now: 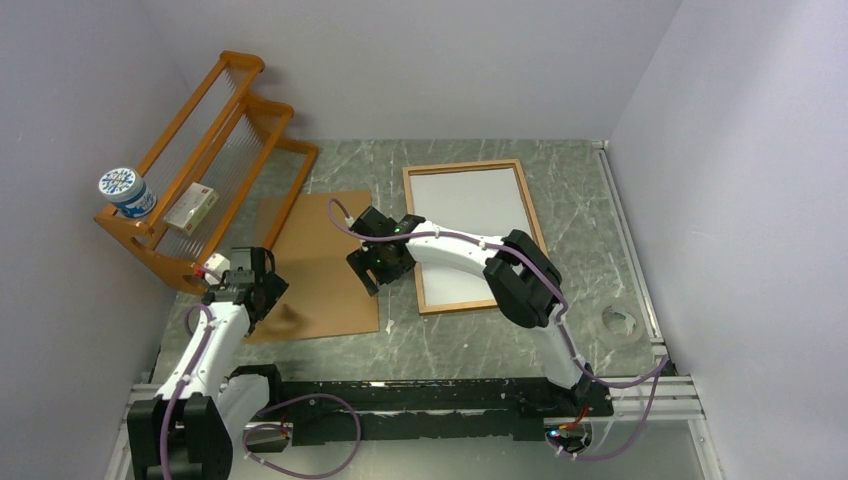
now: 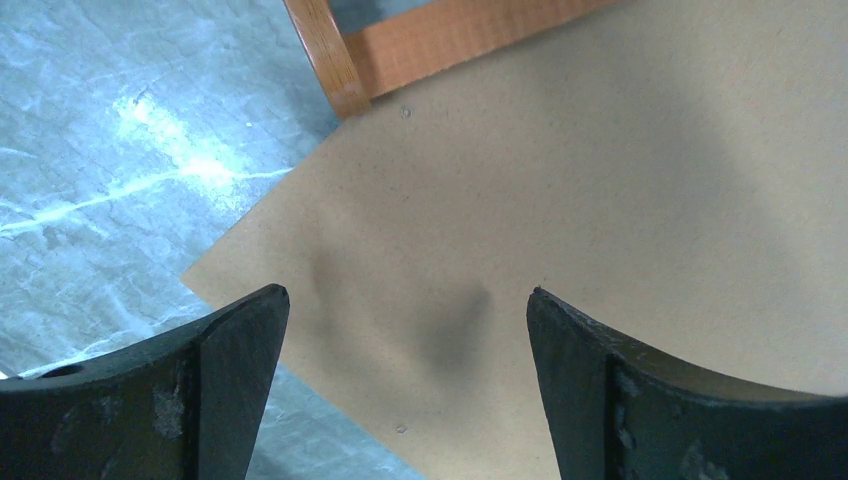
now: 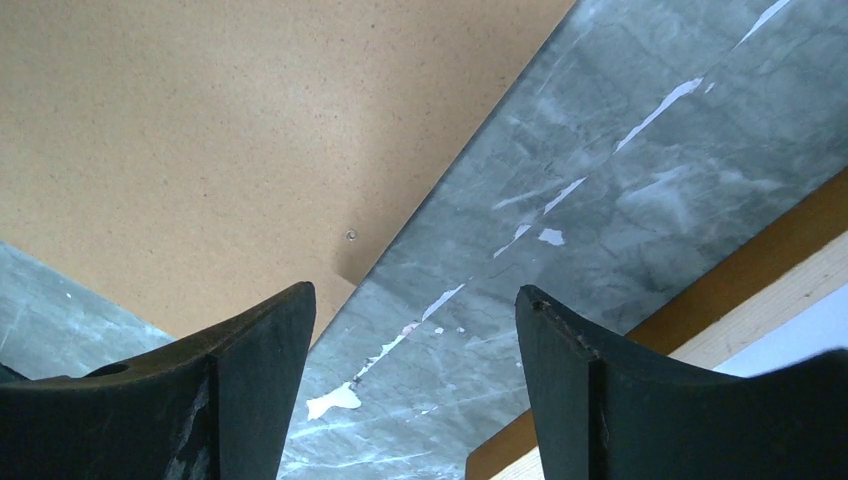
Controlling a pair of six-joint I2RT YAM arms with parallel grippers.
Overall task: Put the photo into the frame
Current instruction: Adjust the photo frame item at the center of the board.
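- Top: frame (image 1: 462,166) flat on desk (image 1: 590,210); white sheet (image 1: 465,200) inside, maybe the photo face down, cannot tell. Paper likely limp, light: pinch 1 edge.
- Left wrist: left fingers (image 2: 225,385) spread, empty, over board (image 2: 600,180).
- Right wrist: right fingers (image 3: 250,390) apart, empty, over desk beside frame.

**Robotics laboratory test cell.** Plain grey walls (image 1: 420,60) enclose a marble-patterned table (image 1: 440,340) on three sides. The left arm (image 1: 205,345) and the right arm (image 1: 455,243), trailing purple cables (image 1: 338,218), are mounted on aluminium rails (image 1: 660,392) at its near edge.
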